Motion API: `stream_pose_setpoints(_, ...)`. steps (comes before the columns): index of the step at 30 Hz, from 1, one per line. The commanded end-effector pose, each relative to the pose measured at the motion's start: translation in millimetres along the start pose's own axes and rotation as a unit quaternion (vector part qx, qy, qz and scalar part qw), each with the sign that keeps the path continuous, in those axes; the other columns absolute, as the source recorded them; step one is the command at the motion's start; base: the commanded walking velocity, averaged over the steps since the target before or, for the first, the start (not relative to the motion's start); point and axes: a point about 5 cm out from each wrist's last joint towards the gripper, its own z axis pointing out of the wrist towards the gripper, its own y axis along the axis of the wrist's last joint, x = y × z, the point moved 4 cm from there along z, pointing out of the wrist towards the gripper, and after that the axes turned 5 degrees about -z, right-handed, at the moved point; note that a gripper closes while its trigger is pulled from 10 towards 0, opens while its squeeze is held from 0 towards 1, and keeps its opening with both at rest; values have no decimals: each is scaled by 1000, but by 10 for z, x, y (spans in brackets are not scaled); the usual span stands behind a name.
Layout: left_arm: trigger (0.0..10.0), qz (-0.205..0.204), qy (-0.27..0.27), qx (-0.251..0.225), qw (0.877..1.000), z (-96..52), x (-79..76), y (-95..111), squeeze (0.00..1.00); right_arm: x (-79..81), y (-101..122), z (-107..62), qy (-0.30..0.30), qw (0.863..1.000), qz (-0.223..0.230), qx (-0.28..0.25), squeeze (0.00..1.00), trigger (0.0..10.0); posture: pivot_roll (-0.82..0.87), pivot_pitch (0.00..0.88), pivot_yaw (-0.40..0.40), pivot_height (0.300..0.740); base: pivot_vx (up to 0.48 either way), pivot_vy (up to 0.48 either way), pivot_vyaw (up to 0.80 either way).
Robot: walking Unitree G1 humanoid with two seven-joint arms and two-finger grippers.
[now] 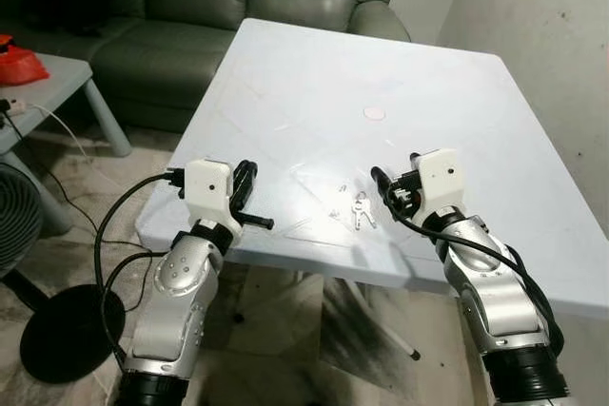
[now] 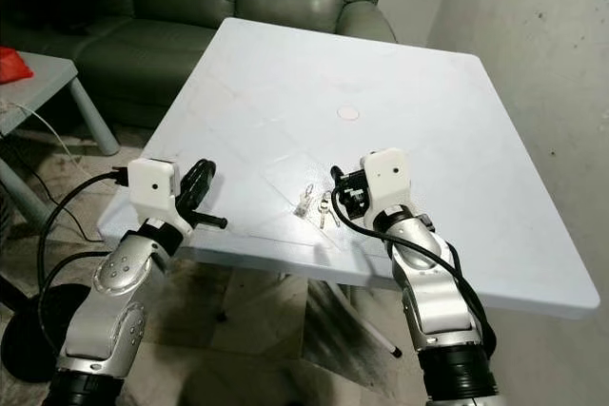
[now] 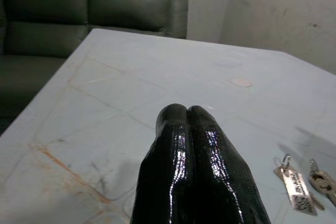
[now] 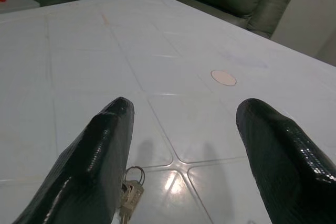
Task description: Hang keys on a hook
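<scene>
White plastic table [image 1: 314, 64] fronts the robot: at its near left edge the left gripper [image 1: 249, 199] waits, fingers pressed together, apparently idle. Keys [image 1: 354, 208] lie flat near the front edge, just beside the right gripper [image 1: 392, 187], whose fingers are spread wide, seemingly lined up for a pickup. No hook is visible.

Both head views look forward and down over the square pale-blue plastic table [image 1: 314, 73]. Each wrist camera sits low, close above that tabletop, facing the grey-green leather sofa [image 3: 63, 9] beyond it.
</scene>
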Motion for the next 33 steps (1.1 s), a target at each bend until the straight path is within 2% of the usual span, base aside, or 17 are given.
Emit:
stream_pose_setpoints(1,10000,5,-2,1,1000,-1,-9,10,0,-36,37,-7,-5,1000,-1,-7,0,10000,-4,89,-81,740,0,0,0)
stream_pose_setpoints(5,10000,-7,-7,8,1000,-4,-41,-15,0,-45,28,0,-16,1000,-1,1,0,10000,-4,89,-81,740,0,0,0)
stream_pose_setpoints(8,10000,18,-32,16,999,-30,-160,-59,0,-67,28,30,-30,999,12,13,0,10000,-7,93,-80,740,0,0,0)
stream_pose_setpoints(14,10000,11,-67,23,997,-99,-368,-109,0,-70,13,107,-48,998,15,39,0,10000,3,118,-99,740,0,0,0)
stream_pose_setpoints(19,10000,12,-70,27,997,-152,-423,-139,0,2,43,136,-37,998,21,38,0,10000,13,127,-109,740,0,0,0)
stream_pose_setpoints(23,10000,8,-70,29,997,-175,-438,-146,0,57,32,136,-28,999,7,40,0,10000,23,132,-117,740,0,0,0)
stream_pose_setpoints(28,10000,6,-71,30,997,-213,-477,-136,0,249,-19,140,5,999,0,49,0,10000,29,144,-121,740,0,0,0)
stream_pose_setpoints(33,10000,1,-75,33,997,-249,-528,-134,0,361,-74,146,16,998,-4,55,0,10000,28,169,-122,740,0,0,0)
